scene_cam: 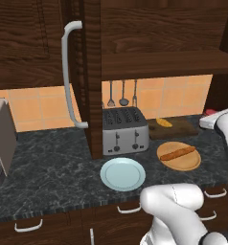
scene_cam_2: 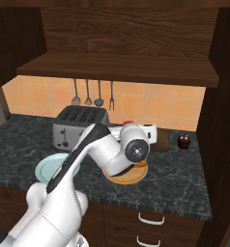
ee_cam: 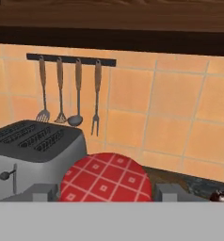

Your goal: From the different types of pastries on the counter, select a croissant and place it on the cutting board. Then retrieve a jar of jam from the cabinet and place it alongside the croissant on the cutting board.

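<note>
Jar sits between the gripper fingertips in the hand view: only its red checked lid shows, the glass below is hidden behind the grey gripper body. Fingertips sit close on both sides of the lid, so the gripper looks closed on the jar, though actual contact is hard to make out. In the right base view the arm's wrist blocks the hand; only a sliver of red peeks above it, over the far end of the cutting board.

Croissant lies on the cutting board right of the toaster. Stick pastry rests on the round board, mostly hidden by the arm in the right base view. Blue plate sits in front of the toaster.

Cabinet door stands open, handle facing out. Small dark jar-like thing on the counter near the right wall, too small to identify.
</note>
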{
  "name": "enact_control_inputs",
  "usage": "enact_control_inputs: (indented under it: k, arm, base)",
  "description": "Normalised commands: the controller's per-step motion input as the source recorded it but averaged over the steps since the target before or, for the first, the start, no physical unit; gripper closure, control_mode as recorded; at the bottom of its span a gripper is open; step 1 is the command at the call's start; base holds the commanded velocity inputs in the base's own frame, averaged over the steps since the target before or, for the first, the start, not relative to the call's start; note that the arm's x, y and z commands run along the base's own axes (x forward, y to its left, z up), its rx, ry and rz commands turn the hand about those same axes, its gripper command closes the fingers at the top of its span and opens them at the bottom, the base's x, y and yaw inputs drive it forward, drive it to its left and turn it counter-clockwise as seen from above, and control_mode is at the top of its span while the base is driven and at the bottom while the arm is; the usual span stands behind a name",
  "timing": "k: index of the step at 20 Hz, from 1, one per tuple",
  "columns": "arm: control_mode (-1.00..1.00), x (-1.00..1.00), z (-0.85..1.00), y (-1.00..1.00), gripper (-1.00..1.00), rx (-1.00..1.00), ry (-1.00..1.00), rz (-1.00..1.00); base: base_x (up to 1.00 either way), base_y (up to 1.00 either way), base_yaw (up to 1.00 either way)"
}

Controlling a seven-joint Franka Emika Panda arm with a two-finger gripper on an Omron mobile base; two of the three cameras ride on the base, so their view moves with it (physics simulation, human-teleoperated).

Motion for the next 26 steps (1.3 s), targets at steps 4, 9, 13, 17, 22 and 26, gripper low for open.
enact_control_inputs:
  k: [4,9,13,17,22,26]
  arm:
    - [-1.00,0.56,-0.33,-0.03,1.00,0.01,0.00,-0.02]
    - [-1.00,0.71,-0.36,-0.10,1.00,0.09,0.08,-0.01]
    - [-1.00,0.55,-0.41,-0.29,1.00,0.06,0.01,0.00]
    - [-1.00,0.13,-0.69,-0.39,1.00,0.05,-0.02,0.00]
    - [-1.00,0.27,-0.42,-0.11,1.00,0.01,0.00,0.00]
    - [-1.00,0.17,-0.24,0.00,1.00,-0.05,0.00,0.00]
  base:
    - [0.00,0.00,0.00]
    - [0.00,0.00,0.00]
    - [0.00,0.00,0.00]
    - [0.00,0.00,0.00]
    - [0.00,0.00,0.00]
    - [0.00,0.00,0.00]
